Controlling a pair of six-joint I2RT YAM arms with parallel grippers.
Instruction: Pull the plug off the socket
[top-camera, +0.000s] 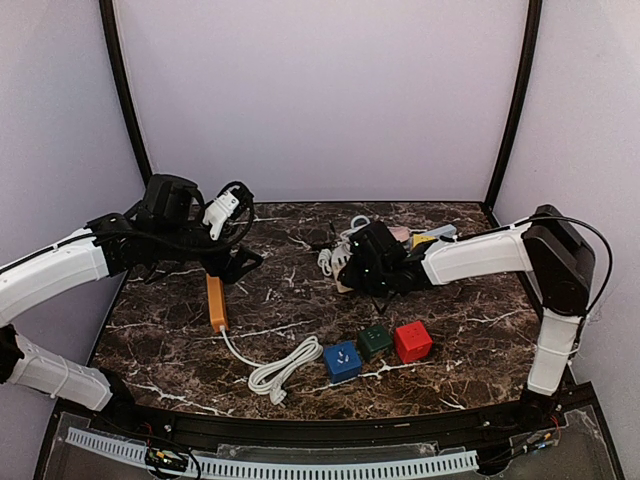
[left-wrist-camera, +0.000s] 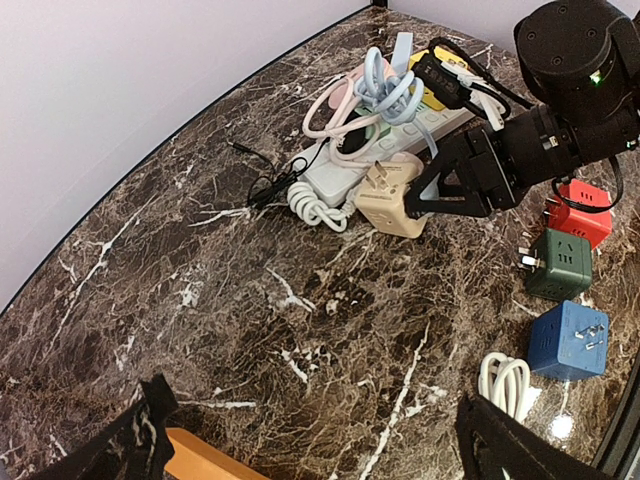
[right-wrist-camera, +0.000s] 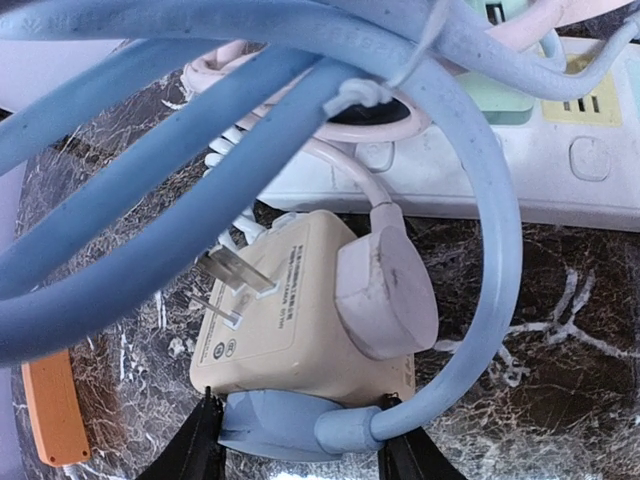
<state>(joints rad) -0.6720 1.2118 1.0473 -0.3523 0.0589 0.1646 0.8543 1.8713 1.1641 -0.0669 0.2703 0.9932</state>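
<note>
The grasp step looks done and the pull itself is what remains. The right gripper (right-wrist-camera: 298, 440) has its jaws drawn in on the blue plug (right-wrist-camera: 280, 425), one finger on each side of it, where it sits in the near face of the beige cube socket (right-wrist-camera: 290, 310) just beyond the fingertips. The next move calls for a straight draw back along the plug's axis. Nothing pins the cube, so it may simply come along unless it is braced. The left gripper (left-wrist-camera: 320, 435) hangs wide open and empty, with the orange power strip (left-wrist-camera: 210, 455) just under its jaws and the cube well ahead of them. The blue cable (right-wrist-camera: 480, 230) loops up from the plug and arcs over the cube, away from the pulling path. A pale pink plug (right-wrist-camera: 385, 290) sits in the cube's upper face, just beyond the jaws, and the white power strip (right-wrist-camera: 480, 170) lies behind that. Red (top-camera: 412, 341), green (top-camera: 375, 341) and blue (top-camera: 342, 360) cubes stand on the near side of the right jaws, clear of the work.
</note>
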